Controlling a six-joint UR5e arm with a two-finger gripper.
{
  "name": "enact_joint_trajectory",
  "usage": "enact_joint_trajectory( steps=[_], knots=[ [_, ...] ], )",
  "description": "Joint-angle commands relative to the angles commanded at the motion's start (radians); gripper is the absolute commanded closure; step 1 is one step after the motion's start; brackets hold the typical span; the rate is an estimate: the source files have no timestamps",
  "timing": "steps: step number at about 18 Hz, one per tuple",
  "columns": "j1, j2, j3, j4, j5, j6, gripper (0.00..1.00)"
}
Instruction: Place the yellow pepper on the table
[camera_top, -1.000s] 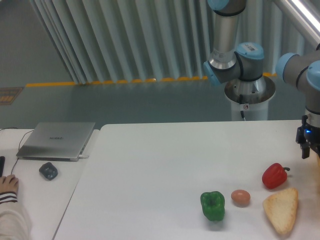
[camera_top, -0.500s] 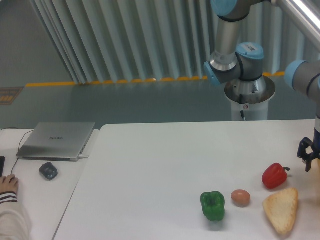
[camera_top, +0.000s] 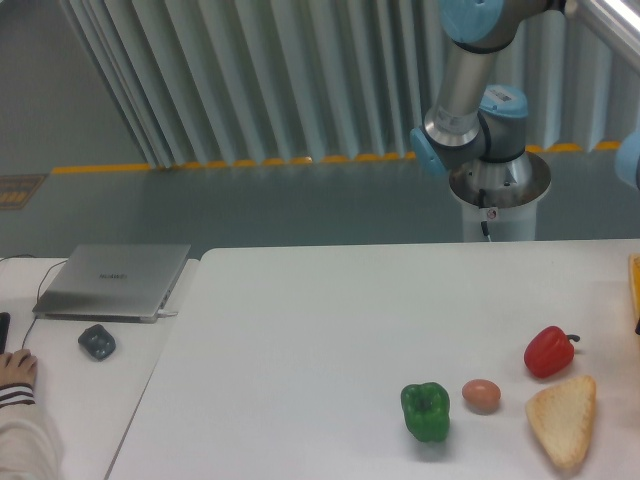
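Note:
The white table (camera_top: 330, 320) fills the lower frame. The yellow pepper does not show as a whole. Only a thin yellow-orange sliver (camera_top: 635, 285) sits at the right edge, and I cannot tell what it is. My gripper is out of view past the right edge. Only the arm's base and upper links (camera_top: 470, 90) and a blue joint (camera_top: 631, 160) show.
On the table's front right lie a green pepper (camera_top: 426, 411), a brown egg (camera_top: 481, 394), a red pepper (camera_top: 548, 351) and a slice of bread (camera_top: 563, 420). The adjoining desk on the left holds a grey laptop (camera_top: 115, 280), a dark mouse (camera_top: 97, 342) and a person's hand (camera_top: 17, 372).
The gripper moved down and to the right along the table's right side and has left the frame. The objects on the table have not moved.

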Motion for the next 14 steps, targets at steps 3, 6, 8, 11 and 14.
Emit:
enact_joint_trajectory(
  steps=[3,6,8,11,14],
  knots=[
    [0.015,-0.011,-0.003,-0.002,-0.002,0.029,0.00],
    [0.023,-0.031,-0.006,-0.002,-0.005,-0.004,0.00],
    [0.035,-0.049,-0.009,-0.002,-0.006,-0.044,0.00],
    [0.037,-0.055,-0.014,-0.002,-0.006,-0.050,0.00],
    [0.043,-0.058,-0.015,-0.002,-0.008,-0.055,0.00]
  ],
)
